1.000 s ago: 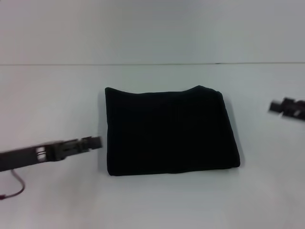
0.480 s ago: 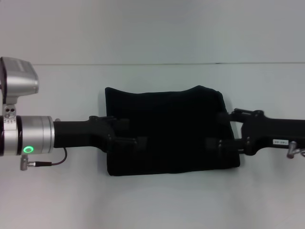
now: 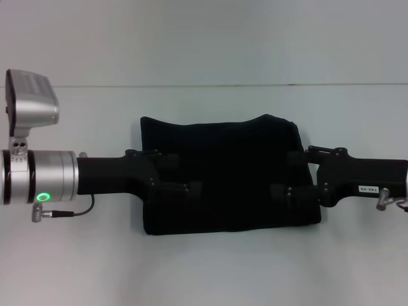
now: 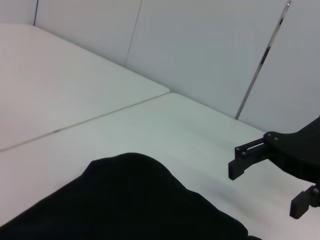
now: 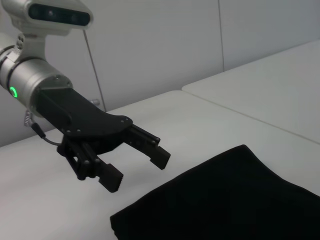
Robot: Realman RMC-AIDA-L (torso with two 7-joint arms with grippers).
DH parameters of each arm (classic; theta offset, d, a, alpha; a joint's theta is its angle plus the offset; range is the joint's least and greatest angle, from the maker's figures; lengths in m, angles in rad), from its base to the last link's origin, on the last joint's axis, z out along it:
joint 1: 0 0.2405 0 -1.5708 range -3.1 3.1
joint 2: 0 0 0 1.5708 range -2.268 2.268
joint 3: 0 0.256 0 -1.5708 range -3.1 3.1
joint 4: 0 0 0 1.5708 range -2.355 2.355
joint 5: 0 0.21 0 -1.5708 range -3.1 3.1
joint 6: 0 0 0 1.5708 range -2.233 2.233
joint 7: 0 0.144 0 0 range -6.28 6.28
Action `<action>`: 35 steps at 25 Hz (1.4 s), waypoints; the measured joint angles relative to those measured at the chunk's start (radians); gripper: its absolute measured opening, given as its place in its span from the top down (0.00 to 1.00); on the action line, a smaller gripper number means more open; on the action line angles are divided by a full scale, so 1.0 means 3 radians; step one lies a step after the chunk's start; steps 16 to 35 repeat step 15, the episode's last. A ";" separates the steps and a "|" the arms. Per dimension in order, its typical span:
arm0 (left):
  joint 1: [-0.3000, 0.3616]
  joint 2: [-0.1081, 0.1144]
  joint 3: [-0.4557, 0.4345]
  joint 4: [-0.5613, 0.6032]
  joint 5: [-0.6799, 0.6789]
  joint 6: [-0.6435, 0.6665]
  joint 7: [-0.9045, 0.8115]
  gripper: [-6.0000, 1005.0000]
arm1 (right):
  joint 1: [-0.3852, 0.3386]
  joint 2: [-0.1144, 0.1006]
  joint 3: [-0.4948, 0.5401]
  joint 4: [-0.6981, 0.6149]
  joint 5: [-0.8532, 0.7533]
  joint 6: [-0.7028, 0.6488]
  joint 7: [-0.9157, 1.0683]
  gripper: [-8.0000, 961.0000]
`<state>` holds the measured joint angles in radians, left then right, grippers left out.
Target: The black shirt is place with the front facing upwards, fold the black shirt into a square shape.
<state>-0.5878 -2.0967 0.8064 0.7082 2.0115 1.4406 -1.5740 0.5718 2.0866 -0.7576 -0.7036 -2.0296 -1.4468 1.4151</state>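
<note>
The black shirt [image 3: 226, 175] lies folded into a compact, roughly square block in the middle of the white table [image 3: 204, 268]. My left gripper [image 3: 182, 173] hovers over the shirt's left edge, open with nothing between its fingers. My right gripper [image 3: 288, 173] is over the shirt's right edge, also open and empty. The two point toward each other. The left wrist view looks across the black shirt [image 4: 125, 200] at the right gripper [image 4: 270, 185]. In the right wrist view the left gripper [image 5: 137, 170] stands open beyond a corner of the black shirt [image 5: 225, 200].
A seam [image 3: 204, 85] runs across the table behind the shirt. Grey wall panels [image 4: 200, 45] stand past the table's far edge. A thin cable [image 3: 67, 212] hangs under the left wrist.
A second ago both arms were out at the table's sides. They have swung in over the shirt's left and right edges and have crept slightly farther inward in the last half second.
</note>
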 joint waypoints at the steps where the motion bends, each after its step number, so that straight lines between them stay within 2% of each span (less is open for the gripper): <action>1: 0.0000 -0.0008 0.0001 0.0003 -0.0001 -0.0007 0.0006 0.07 | 0.0010 0.0001 -0.0004 0.0008 0.0000 0.0016 0.0000 0.02; 8: -0.0006 -0.0038 0.0007 0.0028 -0.0003 -0.0046 -0.0009 0.07 | 0.0056 0.0004 -0.0015 0.0048 -0.0010 0.0042 -0.0015 0.02; 35: -0.0008 -0.0044 0.0007 0.0033 -0.0006 -0.0084 -0.0018 0.07 | 0.0065 0.0004 -0.0016 0.0050 -0.0010 0.0050 -0.0011 0.02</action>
